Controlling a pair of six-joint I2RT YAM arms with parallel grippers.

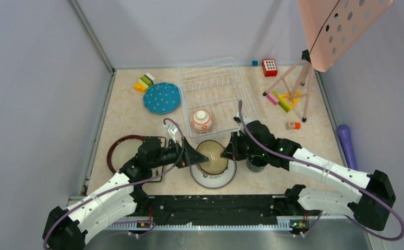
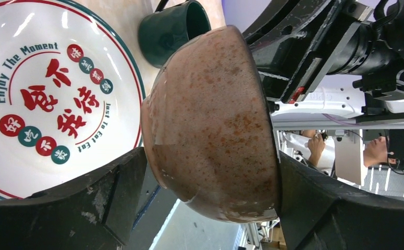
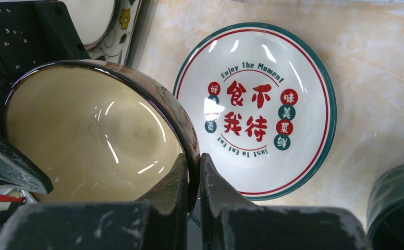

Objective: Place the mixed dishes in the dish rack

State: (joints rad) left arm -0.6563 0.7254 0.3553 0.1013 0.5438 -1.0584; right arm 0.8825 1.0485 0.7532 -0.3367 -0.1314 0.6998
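Note:
The brown bowl (image 1: 213, 155) hangs tilted on its side above the green-rimmed plate with red characters (image 1: 212, 180). My left gripper (image 1: 198, 154) is closing across the bowl (image 2: 210, 104), one finger on its base and one on its rim. My right gripper (image 1: 229, 151) is shut on the bowl's wall (image 3: 95, 130), pinching the rim. The plate also shows in the wrist views (image 2: 48, 99) (image 3: 257, 109). The dark green mug (image 2: 171, 31) stands by the plate, mostly under my right arm. The orange-white bowl (image 1: 202, 120) sits in the white wire dish rack (image 1: 215, 83). The blue dotted plate (image 1: 161, 98) lies left of the rack.
A corner of the leaf-patterned plate (image 3: 124, 21) shows past my left gripper. A dish with a dark red ring (image 1: 119, 153) lies partly under my left arm. Toy blocks (image 1: 145, 82) (image 1: 269, 67) (image 1: 283, 100), the pink board's tripod (image 1: 298, 83) and a purple object (image 1: 346, 143) are around.

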